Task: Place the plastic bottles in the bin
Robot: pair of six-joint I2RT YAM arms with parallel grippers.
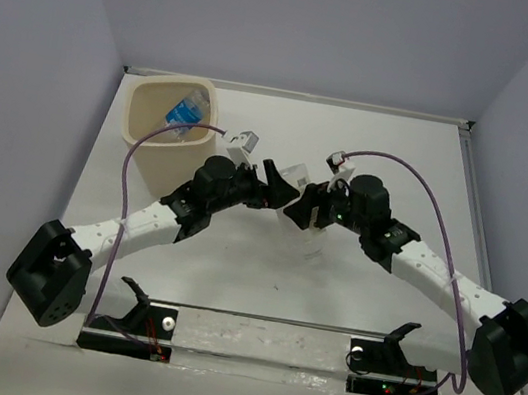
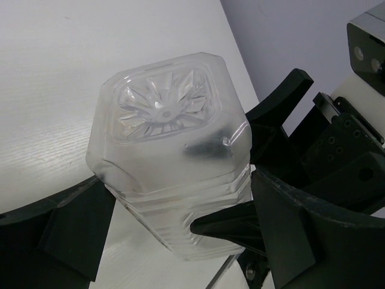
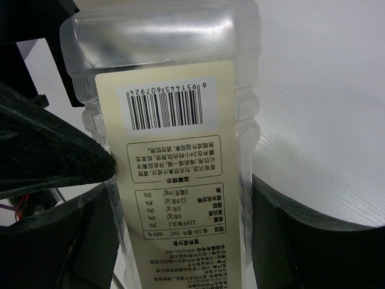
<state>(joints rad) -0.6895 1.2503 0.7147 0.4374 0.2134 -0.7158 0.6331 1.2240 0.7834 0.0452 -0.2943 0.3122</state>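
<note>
Overhead view, left to right. At the far left corner of the white table (image 1: 400, 170) stands the cream-beige bin (image 1: 143, 142); a blue-labelled bottle (image 1: 188, 110) lies inside it, tilted against the far wall. The left arm (image 1: 143, 223) reaches inward from its base, and the left gripper (image 1: 277, 181) meets the right gripper (image 1: 301, 204) near the table's centre. Between them is the squarish bottle (image 1: 296, 175), well apart from the bin.

Left wrist view. The squarish bottle (image 2: 168, 150) points its star-moulded base at the camera. The left gripper (image 2: 180, 226) has its jaws spread wide, one finger on either side of the bottle; whether they touch it cannot be told. At the right, a finger (image 2: 219, 226) of the other gripper presses against the ribbed wall.

Right wrist view. The right gripper (image 3: 180, 241) is closed on the squarish bottle (image 3: 174, 90), a finger against each side. The bottle's cream label (image 3: 174, 198), with barcode and printed text, faces the camera. In the overhead view, the right arm (image 1: 434, 272) runs back to its base at the right.
</note>
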